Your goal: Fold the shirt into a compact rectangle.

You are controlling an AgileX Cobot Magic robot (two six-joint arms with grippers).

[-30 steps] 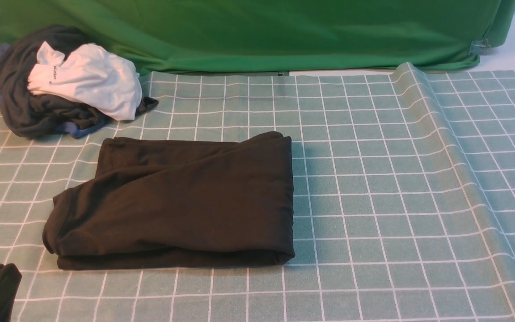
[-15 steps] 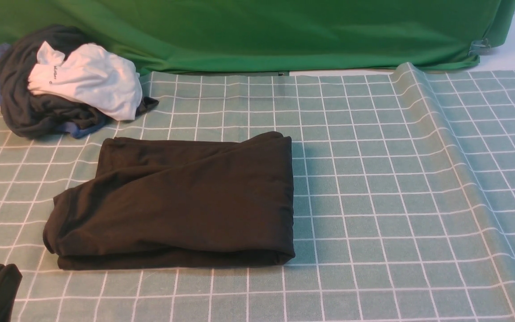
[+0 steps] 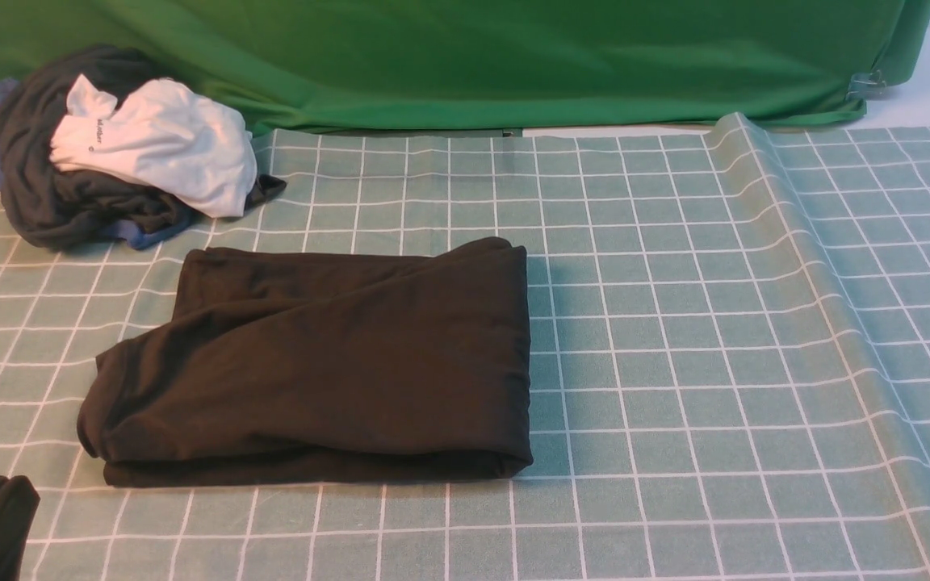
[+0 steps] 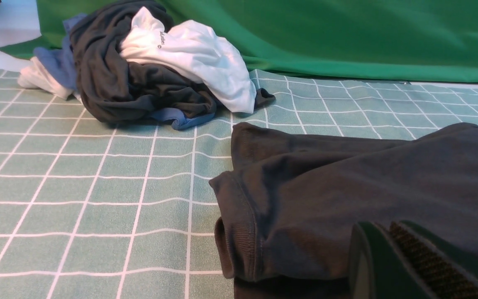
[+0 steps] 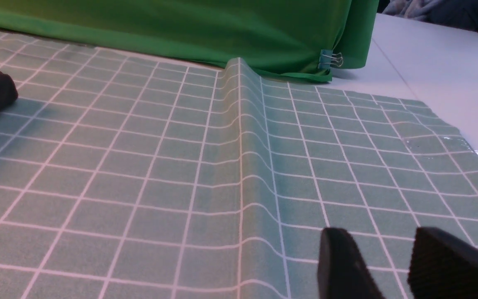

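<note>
Front view showed the shirt [image 3: 320, 363] folded mid-tablecloth [image 3: 675, 363], left gripper [image 4: 392, 257] closed and empty beside it, right gripper [image 5: 392, 261] parted and empty; loose left-edge layers risked slumping if nudged.

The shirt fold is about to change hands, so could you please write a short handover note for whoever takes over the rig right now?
Left pincer: shut, empty, low beside the shirt's near left corner.
Right pincer: open, empty, over bare tablecloth to the right.
Shirt: lies folded into a rough rectangle mid-table, apart from the clothes pile at far left.
Done: main folds.
Left: left edge is slanted and uneven; perhaps square it up.
</note>
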